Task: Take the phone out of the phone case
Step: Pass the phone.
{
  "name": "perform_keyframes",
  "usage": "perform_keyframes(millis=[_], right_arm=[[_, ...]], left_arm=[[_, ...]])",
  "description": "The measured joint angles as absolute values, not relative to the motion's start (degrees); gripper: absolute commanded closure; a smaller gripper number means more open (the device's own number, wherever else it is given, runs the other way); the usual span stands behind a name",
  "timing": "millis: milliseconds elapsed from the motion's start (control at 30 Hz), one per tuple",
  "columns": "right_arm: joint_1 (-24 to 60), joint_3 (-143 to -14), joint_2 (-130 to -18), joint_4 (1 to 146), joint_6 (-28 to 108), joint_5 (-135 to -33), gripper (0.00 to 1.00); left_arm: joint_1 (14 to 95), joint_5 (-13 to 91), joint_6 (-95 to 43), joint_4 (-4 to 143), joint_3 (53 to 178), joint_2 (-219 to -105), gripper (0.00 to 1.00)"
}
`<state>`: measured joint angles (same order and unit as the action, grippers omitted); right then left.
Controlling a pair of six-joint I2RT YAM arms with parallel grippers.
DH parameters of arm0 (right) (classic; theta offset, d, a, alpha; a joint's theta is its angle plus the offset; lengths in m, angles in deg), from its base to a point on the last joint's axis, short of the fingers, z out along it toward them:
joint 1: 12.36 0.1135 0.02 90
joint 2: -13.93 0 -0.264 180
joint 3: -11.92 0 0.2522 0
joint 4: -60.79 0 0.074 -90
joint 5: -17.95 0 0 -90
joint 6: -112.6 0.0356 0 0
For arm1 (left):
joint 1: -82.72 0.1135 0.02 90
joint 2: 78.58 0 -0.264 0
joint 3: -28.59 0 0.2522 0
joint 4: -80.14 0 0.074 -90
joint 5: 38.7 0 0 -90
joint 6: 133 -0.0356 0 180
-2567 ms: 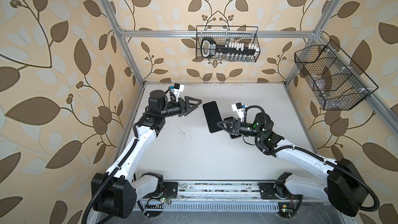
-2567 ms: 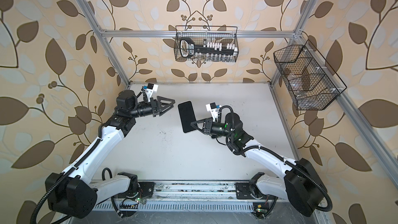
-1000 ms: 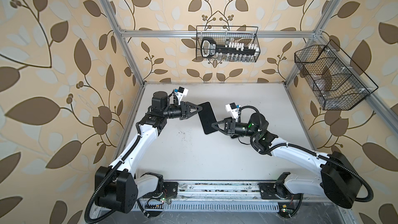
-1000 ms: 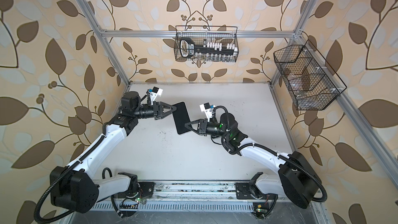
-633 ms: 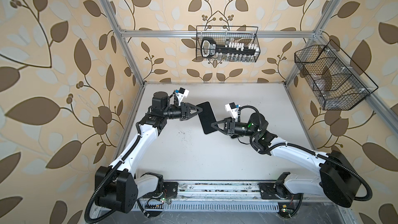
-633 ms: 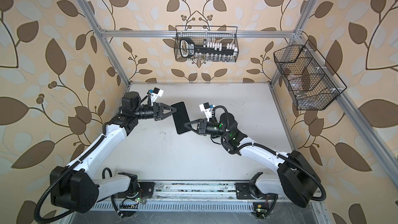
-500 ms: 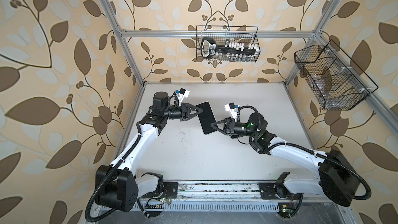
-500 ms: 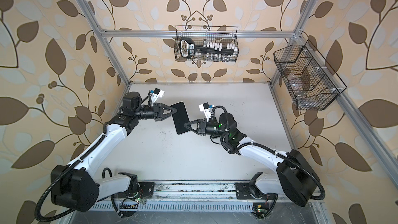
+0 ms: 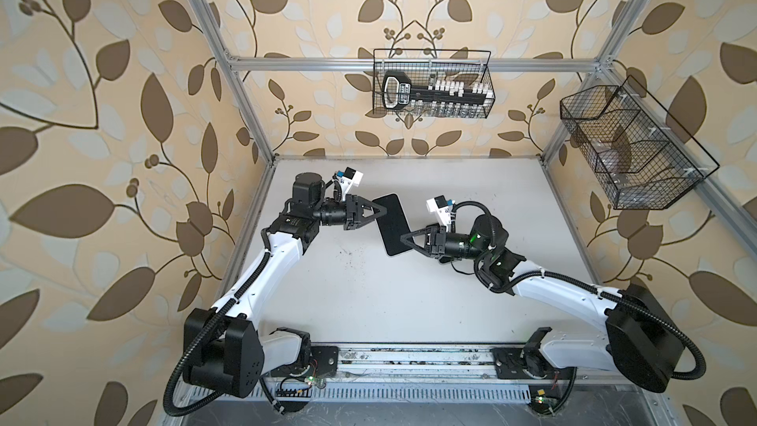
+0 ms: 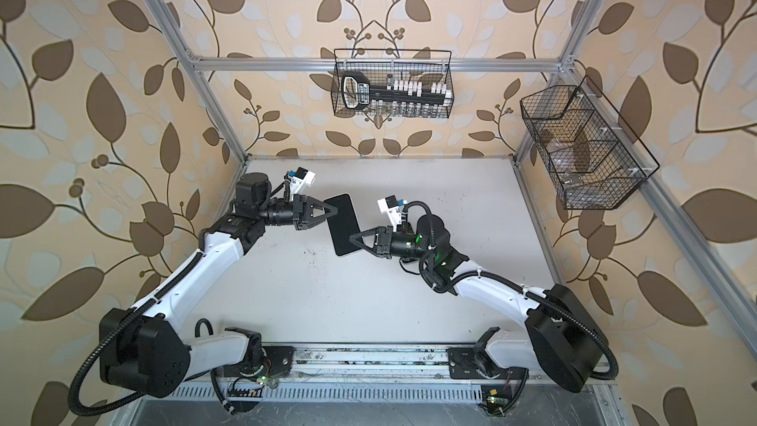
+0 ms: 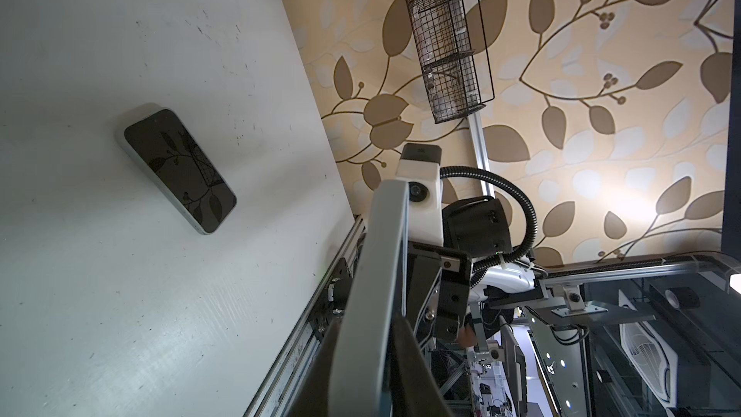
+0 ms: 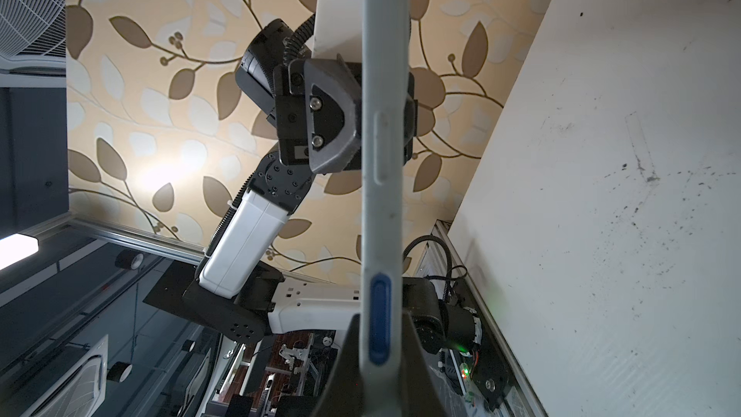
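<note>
1. The left hand (image 9: 384, 211) is pinched on one long edge of the phone case (image 9: 391, 221), toward the case's far end. In the right wrist view one of its fingers (image 12: 331, 130) lies pressed against a flat face of the case. The other finger shows behind the opposite face.
2. The right hand (image 9: 403, 236) is pressed together on the opposite long edge, toward the near end. In its own wrist view its fingers (image 12: 417, 379) flank the pale rim, with a blue side button (image 12: 379, 314) between them.
3. The case hangs level in the air between the two hands, above the counter (image 9: 368, 301). Its dark face is turned up in both top views, and its pale grey rim is edge-on to both wrist cameras.
4. The phone (image 11: 178, 170) lies flat on the counter, screen up, and the glass reflects the leaf wallpaper. Neither hand touches it. Only the left wrist view shows it whole; in the top views the right hand hides most of it.
5. A wire basket (image 9: 432, 84) hangs on the back wall and holds a black-handled item. A second wire basket (image 9: 631, 149) hangs on the right wall.
</note>
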<state>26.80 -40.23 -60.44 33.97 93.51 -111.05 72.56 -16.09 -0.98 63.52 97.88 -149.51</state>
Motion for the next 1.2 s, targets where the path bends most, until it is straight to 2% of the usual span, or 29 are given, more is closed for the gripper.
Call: perform_keyframes(millis=[167,267,367,500,567,633,700,833,900,967,1200], right_arm=[[26.8,-40.2,-60.2,34.0,93.5,-111.0,1.0],[26.7,-40.2,-60.0,34.3,93.5,-111.0,1.0],[26.7,-40.1,-59.9,34.0,93.5,-111.1,1.0],[26.6,-40.1,-59.6,34.1,93.5,-111.1,0.99],[26.5,-40.1,-59.6,34.1,93.5,-111.2,0.88],[26.4,-40.1,-59.6,34.4,93.6,-111.1,0.6],[26.2,-40.0,-59.5,34.9,93.2,-111.3,0.43],[25.3,-40.0,-58.2,35.0,92.7,-111.2,0.28],[24.7,-39.9,-57.6,35.1,92.5,-111.0,0.15],[24.3,-39.8,-57.1,35.3,91.9,-110.9,0.11],[22.8,-36.6,-54.7,34.0,91.6,-110.2,0.14]], left_arm=[[72.5,-16.3,-1.0,63.4,98.3,-149.9,0.81],[72.5,-17.3,-0.8,63.2,98.8,-150.3,0.87],[72.5,-17.8,-0.8,63.3,99.1,-150.3,1.0],[72.5,-17.8,-0.8,63.3,99.4,-150.3,1.0],[72.5,-17.7,-0.7,63.7,99.4,-150.3,1.0],[72.5,-17.5,0.0,64.0,99.4,-150.3,1.0],[72.1,-15.7,0.5,64.5,99.4,-150.2,1.0],[72.0,-11.7,3.6,67.0,98.8,-150.1,1.0],[72.0,-10.1,5.7,69.1,98.1,-149.8,1.0],[71.9,-8.2,7.5,71.0,97.1,-149.4,1.0],[71.9,0.5,17.9,81.7,91.5,-147.2,1.0]])
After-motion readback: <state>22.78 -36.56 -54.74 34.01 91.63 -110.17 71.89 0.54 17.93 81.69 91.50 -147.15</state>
